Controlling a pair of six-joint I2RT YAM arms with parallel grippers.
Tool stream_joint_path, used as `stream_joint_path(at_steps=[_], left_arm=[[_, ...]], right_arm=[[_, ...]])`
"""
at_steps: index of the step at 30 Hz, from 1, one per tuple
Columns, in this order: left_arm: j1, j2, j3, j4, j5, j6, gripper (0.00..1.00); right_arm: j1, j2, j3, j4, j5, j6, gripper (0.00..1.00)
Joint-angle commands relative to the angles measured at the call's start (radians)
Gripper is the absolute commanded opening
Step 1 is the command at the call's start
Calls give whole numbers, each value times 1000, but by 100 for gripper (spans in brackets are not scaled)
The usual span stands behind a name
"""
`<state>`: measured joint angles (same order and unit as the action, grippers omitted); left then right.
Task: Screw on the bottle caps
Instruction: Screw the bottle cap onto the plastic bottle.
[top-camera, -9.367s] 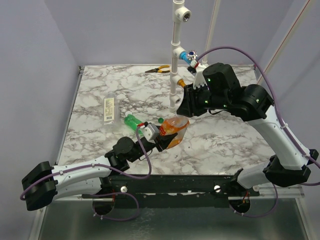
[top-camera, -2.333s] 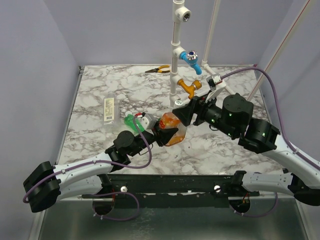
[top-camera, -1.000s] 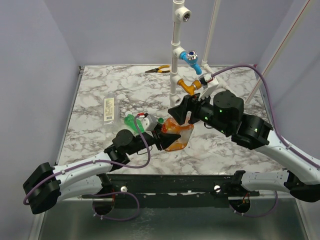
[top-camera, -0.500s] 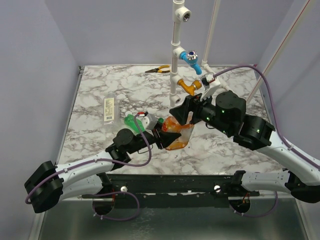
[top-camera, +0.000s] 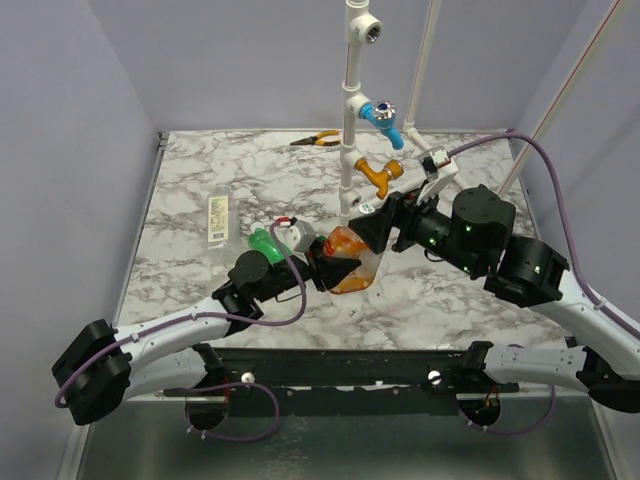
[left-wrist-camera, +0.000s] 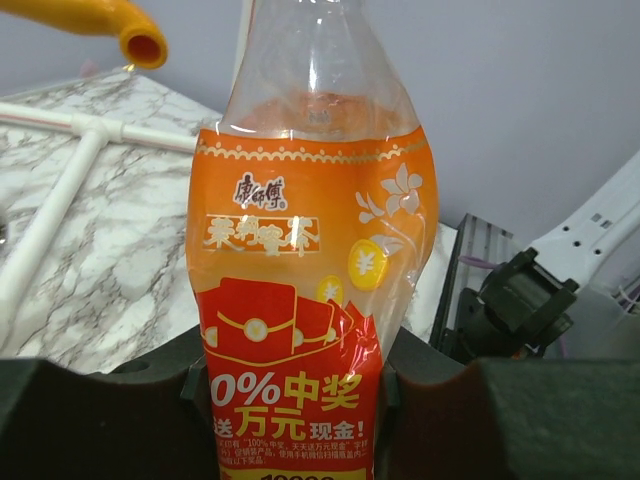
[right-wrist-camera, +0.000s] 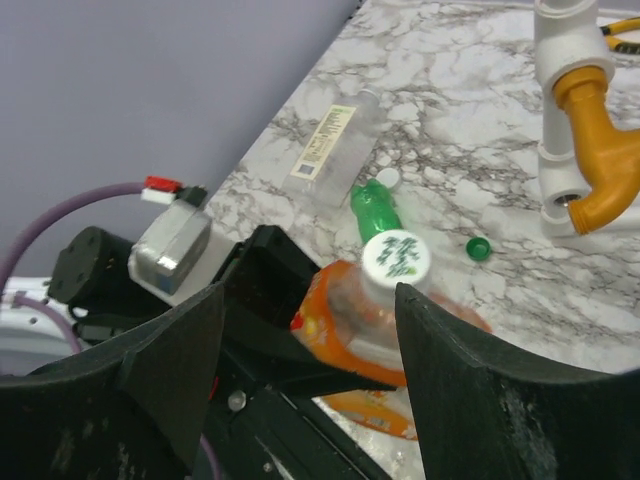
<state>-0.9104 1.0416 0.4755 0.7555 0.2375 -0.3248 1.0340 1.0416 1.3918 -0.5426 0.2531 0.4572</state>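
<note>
Across the marble table (top-camera: 200, 190), both arms reach in from the near edge and meet close to the middle. Behind them a white pipe frame (top-camera: 350, 110) rises from the table. It carries a blue tap handle (top-camera: 383, 115) high up and an orange tap (top-camera: 378, 178) lower down, whose spout hangs just behind the meeting point and crowds the space there. The left claw (top-camera: 328, 270) is clamped tight on the lower body of the wide orange bottle (top-camera: 350, 262), a finger pressed into each side of its printed label, and holds it neck up in front of the pipe foot. The right claw (top-camera: 372, 232) hangs just over the bottle's top. Its jaws are spread wide, one on each side of the neck, and neither is seen touching it. On that neck sits a white cap with green print (right-wrist-camera: 396, 257); how far it is screwed down cannot be told. Just beside the left wrist, to the left of the orange bottle, the slim green bottle (top-camera: 262, 242) lies on its side. Farther left and close beside it lies the clear bottle with a pale label (top-camera: 217, 220), also on its side. Pliers with yellow handles (top-camera: 315, 140) rest near the far edge. The dark green cap (right-wrist-camera: 479, 248) lies loose on the marble between the orange bottle and the foot of the pipe frame.
</note>
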Motion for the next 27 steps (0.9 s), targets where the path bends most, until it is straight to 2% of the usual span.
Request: stream_joint_path(at_steps=[1, 4, 7, 13, 20, 27], left_arm=[[29, 18, 28, -71, -32, 0, 0], [33, 11, 29, -73, -22, 5, 0], [34, -17, 29, -84, 8, 20, 0], [34, -76, 18, -130, 117, 48, 0], [34, -127, 3, -158, 197, 29, 0], [34, -155, -2, -170, 220, 14, 0]], right_arm=[[11, -38, -1, -30, -54, 38, 72], [11, -43, 2, -50, -37, 46, 72], [11, -31, 24, -104, 49, 69, 72], [11, 41, 94, -206, 106, 68, 72], [11, 56, 143, -231, 34, 19, 67], [11, 57, 153, -234, -88, 0, 59]])
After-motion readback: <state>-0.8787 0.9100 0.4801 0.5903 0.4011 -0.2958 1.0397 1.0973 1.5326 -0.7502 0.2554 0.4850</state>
